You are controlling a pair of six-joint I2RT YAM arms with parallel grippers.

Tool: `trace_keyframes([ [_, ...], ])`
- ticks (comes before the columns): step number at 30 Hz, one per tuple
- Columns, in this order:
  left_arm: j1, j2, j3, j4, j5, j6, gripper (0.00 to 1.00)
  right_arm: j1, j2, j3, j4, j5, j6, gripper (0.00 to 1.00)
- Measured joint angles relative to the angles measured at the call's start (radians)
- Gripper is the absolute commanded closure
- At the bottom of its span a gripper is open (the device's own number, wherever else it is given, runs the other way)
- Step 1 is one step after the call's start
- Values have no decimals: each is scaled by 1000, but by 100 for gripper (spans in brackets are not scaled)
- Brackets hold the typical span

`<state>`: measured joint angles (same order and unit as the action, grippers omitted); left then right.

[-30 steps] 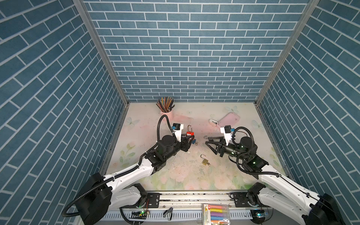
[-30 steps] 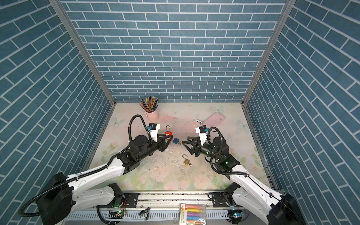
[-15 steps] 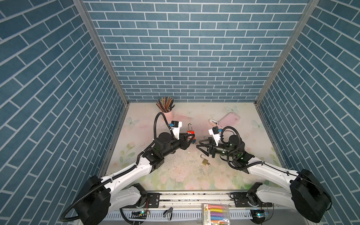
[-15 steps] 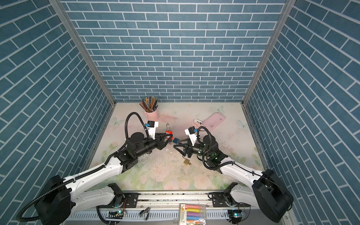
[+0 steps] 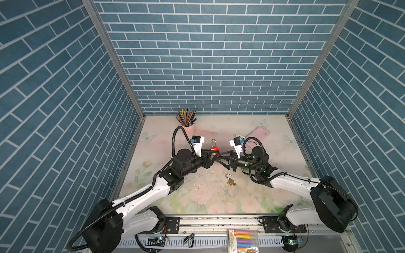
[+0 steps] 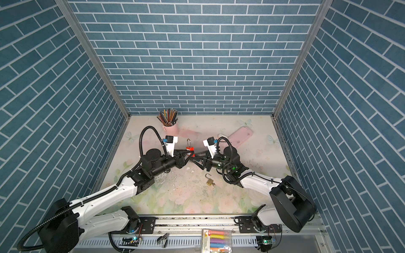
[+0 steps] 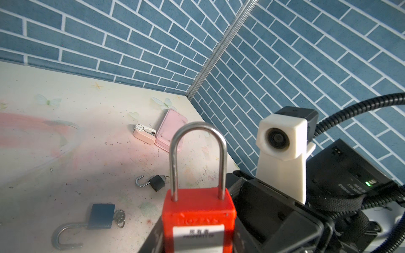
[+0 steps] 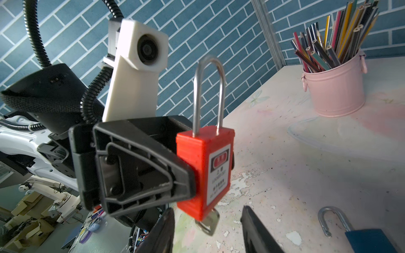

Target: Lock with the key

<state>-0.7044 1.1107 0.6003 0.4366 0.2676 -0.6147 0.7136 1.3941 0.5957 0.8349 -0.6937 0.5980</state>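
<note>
We see a risk that the right gripper (image 8: 207, 235) closes only on the edge of the key (image 8: 209, 221). Then the key slips, or the turn twists the red padlock (image 8: 205, 173) inside the left gripper (image 5: 213, 154), which is clamped on its body. The padlock is held upright above the surface (image 8: 306, 164), shackle (image 8: 209, 92) up. The key hangs under it, between the half-open, empty jaws of the right gripper.

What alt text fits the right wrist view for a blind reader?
The left gripper holds a red padlock upright, its key hanging underneath between the open jaws of the right gripper. A pink bucket of pencils stands behind; a blue padlock lies open.
</note>
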Motion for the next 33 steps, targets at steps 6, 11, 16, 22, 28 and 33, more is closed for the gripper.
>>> trace_keyframes([
  [6,1,0,0,5,-1,-3,100,0,55,14,41,-29,24,61],
  [11,1,0,0,11,-1,-6,100,2,79,14,58,-39,35,66],
  [16,2,0,0,11,-3,-7,100,5,99,15,80,-47,52,75],
  [22,2,2,0,12,-14,-10,100,6,117,29,91,-58,61,85],
  [28,3,2,0,13,-43,-19,100,11,123,41,91,-61,72,98],
  [33,0,2,3,-13,-94,-30,100,16,123,61,37,-43,78,100],
])
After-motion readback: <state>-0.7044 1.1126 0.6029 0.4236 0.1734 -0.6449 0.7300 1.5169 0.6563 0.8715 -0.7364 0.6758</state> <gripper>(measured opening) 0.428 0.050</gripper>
